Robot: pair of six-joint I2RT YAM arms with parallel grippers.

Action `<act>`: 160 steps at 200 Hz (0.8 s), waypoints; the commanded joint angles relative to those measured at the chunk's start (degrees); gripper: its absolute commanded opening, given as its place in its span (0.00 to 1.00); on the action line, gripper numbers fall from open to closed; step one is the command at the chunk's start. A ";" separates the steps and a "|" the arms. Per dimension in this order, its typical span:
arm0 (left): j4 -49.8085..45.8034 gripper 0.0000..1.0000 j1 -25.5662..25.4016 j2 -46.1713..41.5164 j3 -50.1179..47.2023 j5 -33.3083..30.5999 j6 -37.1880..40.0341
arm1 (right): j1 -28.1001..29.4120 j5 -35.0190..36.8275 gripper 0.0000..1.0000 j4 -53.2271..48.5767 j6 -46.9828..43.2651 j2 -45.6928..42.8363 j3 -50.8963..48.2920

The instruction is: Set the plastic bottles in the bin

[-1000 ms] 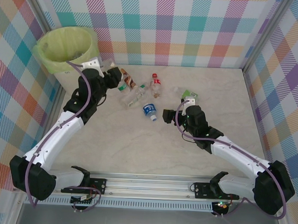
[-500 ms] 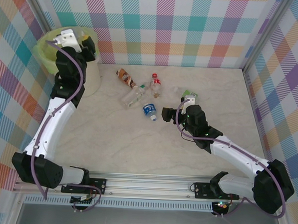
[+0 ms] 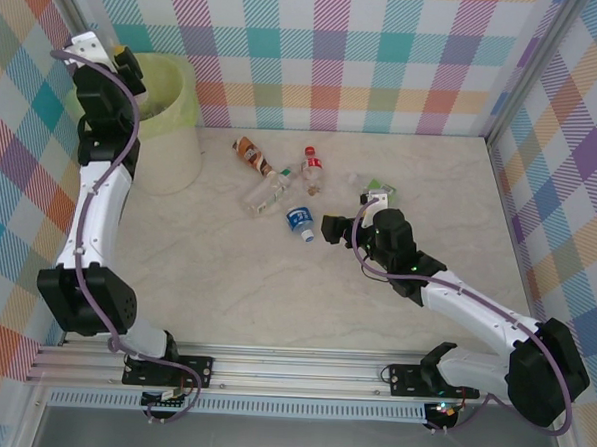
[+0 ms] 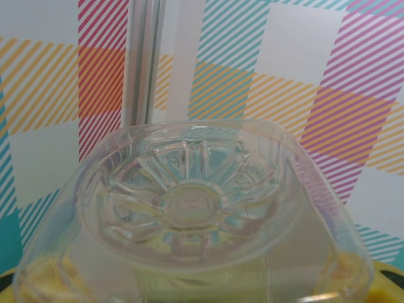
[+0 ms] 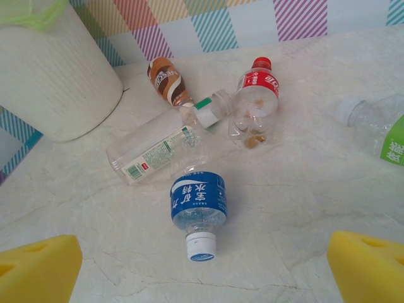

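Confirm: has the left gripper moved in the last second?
Yes. The left gripper, holding a clear bottle, swung left and away from the brown-label bottle to above the bin.

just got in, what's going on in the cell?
The left gripper is up at the bin, shut on a clear bottle that it has not yet dropped. The right gripper is open, low over the table, facing the blue-label bottle. A red-label bottle, brown-label bottle, white-label bottle and green-label bottle also lie on the table.
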 commanded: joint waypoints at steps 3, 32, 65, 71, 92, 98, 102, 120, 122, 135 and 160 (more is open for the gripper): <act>-2.48 0.47 0.89 3.11 4.05 3.84 -1.41 | 0.34 -0.84 1.00 1.04 0.82 -1.23 -0.37; -5.11 0.55 1.77 6.92 6.48 0.22 -4.57 | 0.34 -0.85 1.00 -0.07 1.99 -2.77 -1.11; -14.45 0.70 2.80 13.64 15.16 1.81 -10.22 | 0.34 0.54 1.00 -1.27 2.27 -4.96 -2.44; -16.93 0.72 2.75 15.15 17.40 2.88 -10.87 | 0.34 0.85 1.00 -1.12 2.47 -5.40 -2.77; -28.02 0.87 2.81 20.88 26.84 5.82 -13.68 | 0.34 1.44 1.00 -0.84 2.86 -6.18 -3.51; -30.84 0.91 2.81 22.53 30.23 6.41 -14.43 | 0.34 1.44 1.00 -1.05 2.88 -6.36 -3.49; -32.68 0.92 2.76 23.52 32.22 6.79 -14.83 | 0.34 1.52 1.00 -1.15 2.81 -6.39 -3.43; -38.84 0.96 2.77 26.85 39.98 9.18 -15.95 | 0.34 1.52 1.00 -1.92 2.63 -6.75 -3.32; -39.34 0.96 2.78 27.13 40.65 9.59 -16.04 | 0.32 1.59 1.00 -1.94 2.62 -6.75 -3.36; -41.45 0.99 2.70 27.97 43.85 12.14 -16.52 | 0.34 1.88 1.00 -2.31 2.59 -6.81 -3.45; -43.13 1.00 1.67 26.84 45.09 14.40 -16.44 | 0.34 3.48 1.00 -2.87 3.46 -6.22 -3.63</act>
